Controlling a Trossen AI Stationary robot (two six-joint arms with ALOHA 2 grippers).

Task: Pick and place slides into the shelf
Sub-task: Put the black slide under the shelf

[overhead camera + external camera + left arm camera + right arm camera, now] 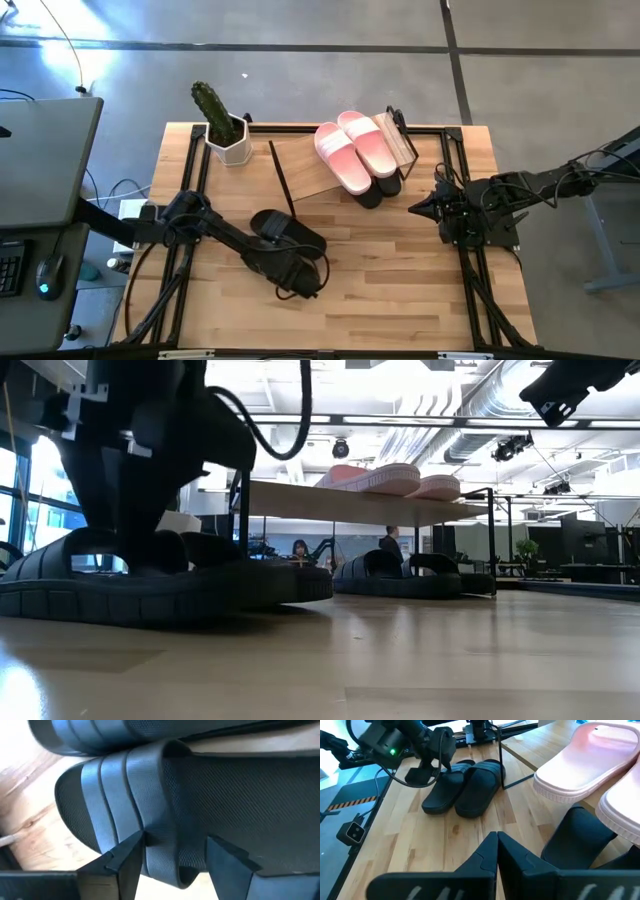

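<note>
Left wrist view first: left gripper [172,857] half open over the nearer slide of a black pair [290,238], fingers [125,860] straddling the strap, one at its outer edge, the other on the footbed side; probably not yet pinching, though contact hard to judge. Still flat on the table [400,300], so this pair unplaced. Farther off, beyond those fingertips: pink pair [355,150] already resting on the shelf [300,170] top, second black pair [378,190] tucked beneath it. Two pairs done, one left. Right gripper [496,851] fingers pressed together, holding nothing, hovering just beside the shelf.
</note>
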